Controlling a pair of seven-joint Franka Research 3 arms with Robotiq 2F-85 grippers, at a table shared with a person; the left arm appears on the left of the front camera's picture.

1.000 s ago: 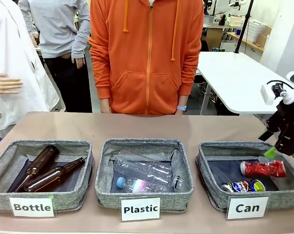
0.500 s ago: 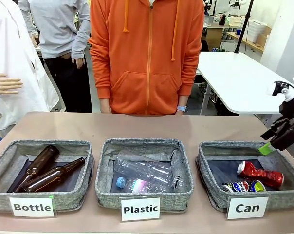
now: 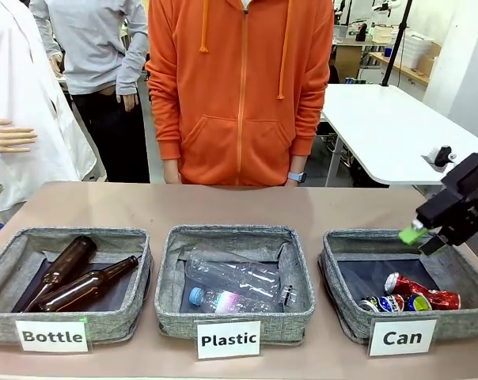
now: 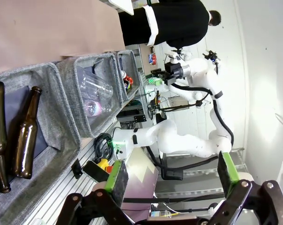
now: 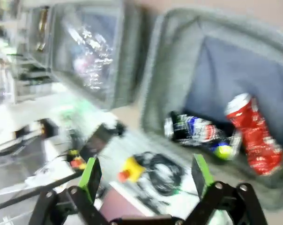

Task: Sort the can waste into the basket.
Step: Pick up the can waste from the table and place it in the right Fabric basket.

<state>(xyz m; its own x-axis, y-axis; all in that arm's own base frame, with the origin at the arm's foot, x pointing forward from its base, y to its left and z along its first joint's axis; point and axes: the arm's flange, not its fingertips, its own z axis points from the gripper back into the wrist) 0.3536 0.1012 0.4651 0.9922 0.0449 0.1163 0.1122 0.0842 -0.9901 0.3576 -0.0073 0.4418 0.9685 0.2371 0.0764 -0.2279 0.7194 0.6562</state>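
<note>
The shiny red can [image 3: 422, 290] lies in the grey basket labelled "Can" [image 3: 342, 315], touching the dark printed can [image 3: 395, 302] in front of it. My right gripper [image 3: 422, 239] hangs open above the basket's far right side, holding nothing. In the blurred right wrist view its open gripper [image 5: 146, 176] looks down on the red can [image 5: 254, 138] and the dark can [image 5: 197, 129] inside the basket [image 5: 155, 93]. My left gripper [image 4: 172, 173] is open and empty, off to the side of the baskets; the Can basket [image 4: 128, 58] is the farthest one in its view.
A basket labelled "Plastic" [image 3: 169, 313] with clear bottles sits in the middle, and one labelled "Bottle" [image 3: 136, 309] with two brown glass bottles [image 3: 85, 289] at the left. A person in an orange hoodie [image 3: 239, 95] stands at the far edge. Bare table lies behind the baskets.
The right gripper's jaws opened wider and it swung left over the basket. The red can rolled lower and came to rest against the dark can.
</note>
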